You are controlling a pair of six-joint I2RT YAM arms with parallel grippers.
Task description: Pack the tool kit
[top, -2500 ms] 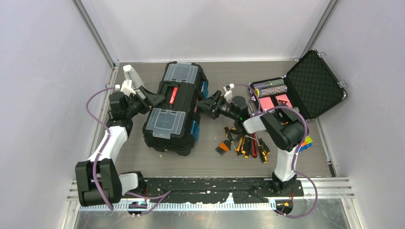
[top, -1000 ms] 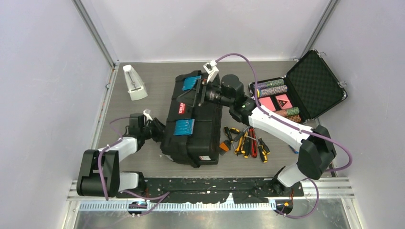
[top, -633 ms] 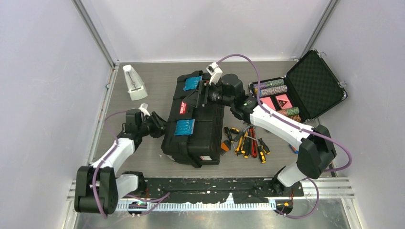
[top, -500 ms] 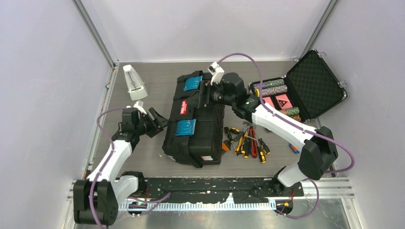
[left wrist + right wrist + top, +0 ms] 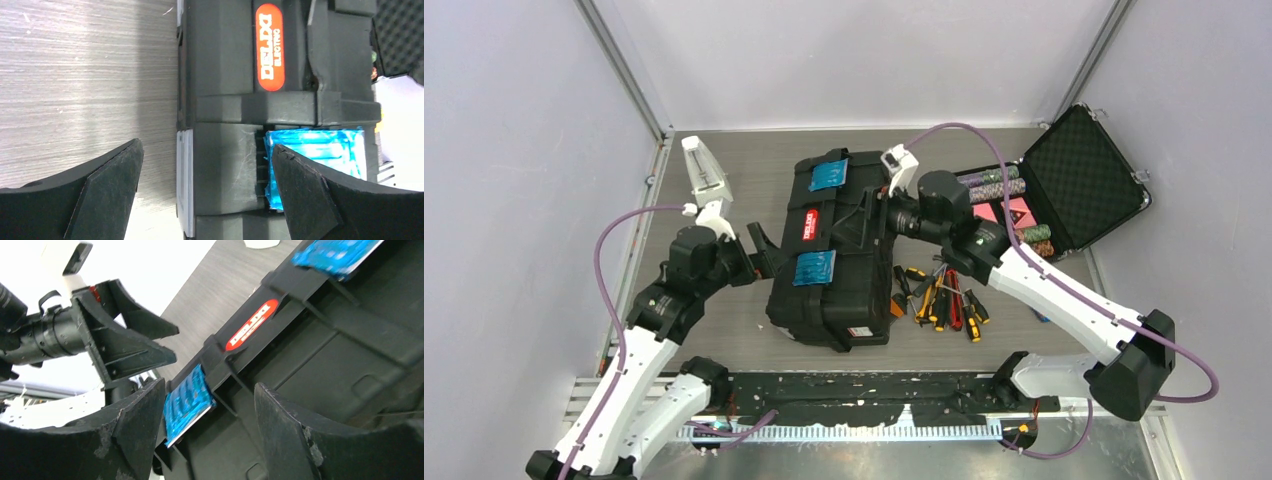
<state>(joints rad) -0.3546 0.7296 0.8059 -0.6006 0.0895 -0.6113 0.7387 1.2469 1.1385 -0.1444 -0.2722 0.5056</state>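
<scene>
While toolbox (image 5: 849,270) is tipped on its side, L gripper (image 5: 764,252): fingers are spread wide, nothing is clamped; it is held just beside toolbox, on the side twd the L arm, aimed at it.
L wrist view: the nearer of the blue latches (image 5: 315,172) is seen by one fingertip and the red label (image 5: 270,47) beyond it; contact w/ toolbox can't be told.
R gripper (image 5: 864,218): fingers are set apart, nothing is seen pinched btwn them; it is held close over toolbox's upper far part, reached from the R-arm side; whether toolbox is touched can't be told.
Toolbox: mid-table, lid shut, latch face turned up, long axis run near-to-far.
Screwdrivers (image 5: 929,300): left loose in a heap on the table (image 5: 724,330), just beside toolbox on the R-arm side, not packed.
Pliers (image 5: 955,305): red grips are seen within that heap.
Small black case (image 5: 1079,170): open, foam-lined, past the heap from toolbox; poker chips (image 5: 994,185) are stacked inside.
White wedge-shaped object (image 5: 704,172): stood apart from toolbox, far L.
</scene>
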